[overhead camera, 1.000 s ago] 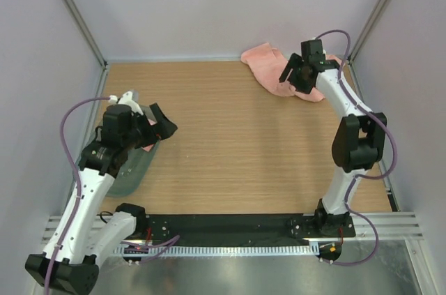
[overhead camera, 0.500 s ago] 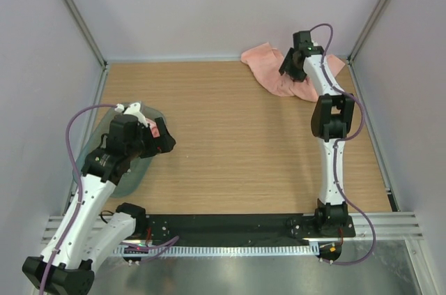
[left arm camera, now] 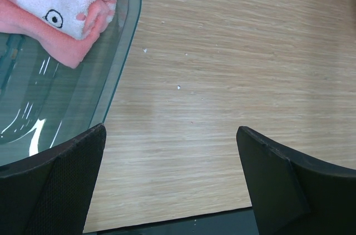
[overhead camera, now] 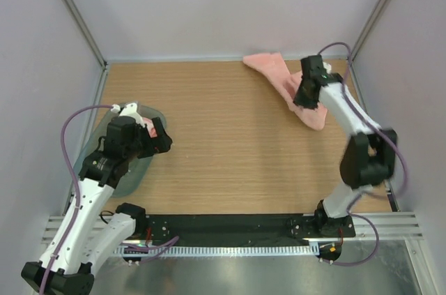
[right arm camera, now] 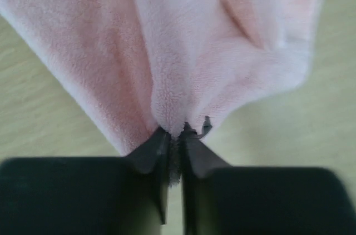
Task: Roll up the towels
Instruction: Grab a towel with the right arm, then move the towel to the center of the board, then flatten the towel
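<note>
A salmon-pink towel lies stretched from the far right corner of the wooden table toward the front. My right gripper hangs over its near part. In the right wrist view that gripper is shut on a pinched fold of the towel, which spreads out beyond the fingertips. A rolled towel with a white band and a small black ring mark lies in the translucent tray at the left. Just to the tray's right, my left gripper is open over bare wood, holding nothing.
The grey-green tray sits by the left edge, partly under the left arm. Pale walls with metal corner posts close in the table on three sides. A black mounting rail runs along the near edge.
The right gripper has shut on the towel and drawn it forward and right, pulling the crumpled heap into a long strip. The left gripper has shifted slightly left, still open.
</note>
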`<state>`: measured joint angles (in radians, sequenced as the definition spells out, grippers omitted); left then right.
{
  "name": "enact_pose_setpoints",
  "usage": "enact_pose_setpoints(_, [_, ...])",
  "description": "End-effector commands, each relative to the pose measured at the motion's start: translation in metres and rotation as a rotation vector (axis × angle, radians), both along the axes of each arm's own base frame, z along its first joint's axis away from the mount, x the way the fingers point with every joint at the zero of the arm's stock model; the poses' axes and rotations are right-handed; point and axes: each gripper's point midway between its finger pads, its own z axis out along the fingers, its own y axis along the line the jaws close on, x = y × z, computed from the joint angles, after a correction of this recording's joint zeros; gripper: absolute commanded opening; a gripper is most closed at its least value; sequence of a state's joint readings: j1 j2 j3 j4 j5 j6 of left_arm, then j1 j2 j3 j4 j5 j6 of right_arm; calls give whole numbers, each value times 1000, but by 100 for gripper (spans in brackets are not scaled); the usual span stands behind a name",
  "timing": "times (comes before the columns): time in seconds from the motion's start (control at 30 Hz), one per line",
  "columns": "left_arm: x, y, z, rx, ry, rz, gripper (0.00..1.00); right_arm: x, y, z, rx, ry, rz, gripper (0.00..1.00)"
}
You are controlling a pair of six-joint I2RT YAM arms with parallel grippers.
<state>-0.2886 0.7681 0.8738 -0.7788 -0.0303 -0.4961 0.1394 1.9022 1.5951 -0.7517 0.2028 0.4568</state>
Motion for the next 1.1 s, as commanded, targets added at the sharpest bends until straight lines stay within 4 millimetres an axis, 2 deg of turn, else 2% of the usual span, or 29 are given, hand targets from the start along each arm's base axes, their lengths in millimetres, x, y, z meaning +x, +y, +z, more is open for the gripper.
enact_pose_setpoints(0.0, [2, 5, 9, 14, -50, 13, 100, -90, -37, 113, -29, -302, -145, 40])
enact_pose_setpoints(0.03, [2, 4, 9, 11, -50, 11, 100, -103, -39, 113, -20, -310, -166, 63])
enact_pose_setpoints(0.07, [2, 4, 9, 9, -50, 10, 100, -113, -40, 108, -20, -295, -166, 99])
enact_pose_setpoints(0.1, [3, 3, 7, 9, -37, 7, 100, -122, -41, 110, -23, -282, -166, 100])
enact_pose_setpoints(0.17, [3, 0, 5, 7, -25, -7, 100, -117, -39, 113, -18, -278, -159, 100])
enact_pose_setpoints(0.23, [2, 0, 3, 7, -11, -9, 100, -101, -33, 107, -3, -265, -146, 100])
enact_pose_setpoints(0.3, [2, 1, 3, 12, -14, -5, 100, -78, -21, 117, 47, -306, -116, 100])
enact_pose_setpoints(0.33, [2, 2, 5, 12, -20, -1, 100, -63, -15, 101, 53, -265, -104, 100])
enact_pose_setpoints(0.37, [2, 3, 5, 14, -24, 5, 100, -47, -10, 109, 73, -289, -87, 99])
enact_pose_setpoints(0.4, [2, 3, 6, 13, -29, 8, 100, -35, 0, 103, 103, -273, -55, 98])
enact_pose_setpoints(0.43, [2, 3, 7, 12, -36, 9, 100, -20, 8, 80, 116, -219, -37, 97])
enact_pose_setpoints(0.47, [2, 4, 7, 13, -37, 12, 100, -4, 17, 82, 141, -232, -9, 92])
enact_pose_setpoints(0.53, [2, 4, 6, 12, -33, 11, 100, 17, 35, 72, 174, -225, 53, 89])
enact_pose_setpoints(0.57, [2, 3, 4, 13, -24, 10, 100, 35, 46, 56, 173, -198, 78, 86])
enact_pose_setpoints(0.63, [3, 3, 3, 15, -18, 9, 100, 51, 50, 40, 143, -174, 94, 84])
enact_pose_setpoints(0.67, [3, 3, 2, 16, -14, 9, 100, 66, 52, 29, 134, -159, 96, 81])
enact_pose_setpoints(0.73, [3, 2, 3, 15, -13, 6, 100, 77, 50, 14, 111, -134, 89, 78])
enact_pose_setpoints(0.77, [3, 3, 2, 15, -10, 9, 100, 87, 52, 19, 109, -154, 92, 73])
enact_pose_setpoints(0.8, [4, 2, 2, 17, -12, 7, 100, 90, 51, -3, 98, -113, 89, 72])
enact_pose_setpoints(0.87, [3, 2, 1, 16, -7, 6, 100, 99, 47, -9, 69, -111, 78, 72])
enact_pose_setpoints(0.9, [4, 2, 1, 16, -7, 7, 100, 100, 44, -23, 54, -84, 74, 72])
enact_pose_setpoints(0.97, [4, 2, 0, 18, -1, 6, 100, 104, 42, -29, 33, -80, 74, 72])
enact_pose_setpoints(1.0, [4, 1, -1, 16, 2, 3, 100, 105, 41, -41, 24, -62, 73, 72])
enact_pose_setpoints(1.07, [4, 1, -2, 16, 6, 0, 100, 109, 40, -44, 17, -64, 70, 71])
